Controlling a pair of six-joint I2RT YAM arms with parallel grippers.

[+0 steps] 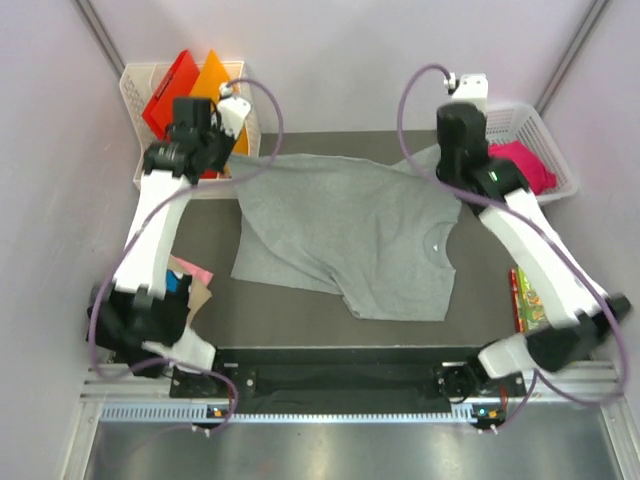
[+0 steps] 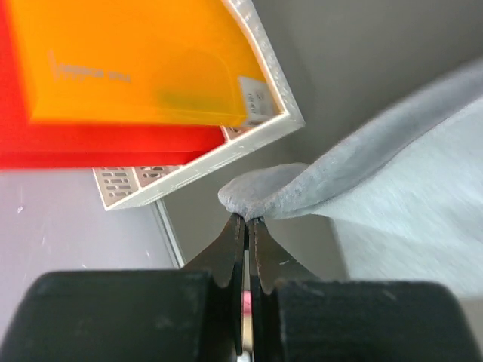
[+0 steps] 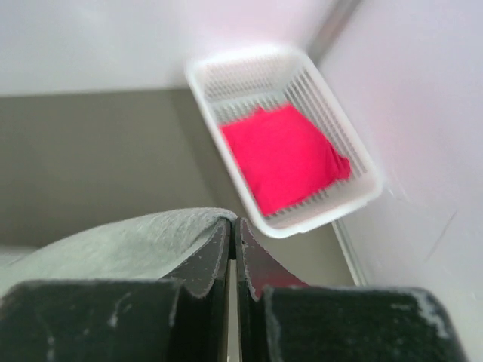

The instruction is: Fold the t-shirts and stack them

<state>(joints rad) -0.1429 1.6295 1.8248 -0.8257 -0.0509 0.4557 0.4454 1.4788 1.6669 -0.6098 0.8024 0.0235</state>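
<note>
The jaws of the left gripper (image 2: 247, 220) are pressed together on a bunched fold at the edge of the grey t-shirt (image 2: 392, 173), with the cloth pinched right at their tips. From that fold the fabric is drawn away to the right in a lifted ridge. Just beyond the tips, the corner of a white basket (image 2: 264, 132) is seen, with an orange folder (image 2: 128, 60) lying over a red folder (image 2: 90, 143) inside it.

The jaws of the right gripper (image 3: 232, 221) are likewise closed, and a thin edge of the same grey cloth is clamped between them on their left side. Farther out, a second white basket (image 3: 226, 64) is set in the far right corner, and a pink t-shirt (image 3: 283, 154) is laid folded in it.

From above, the grey t-shirt is seen spread across the middle of the dark counter (image 1: 300, 310), its two far corners raised toward the grippers and its collar turned to the right. A thin book (image 1: 523, 298) is lying at the counter's right edge.
</note>
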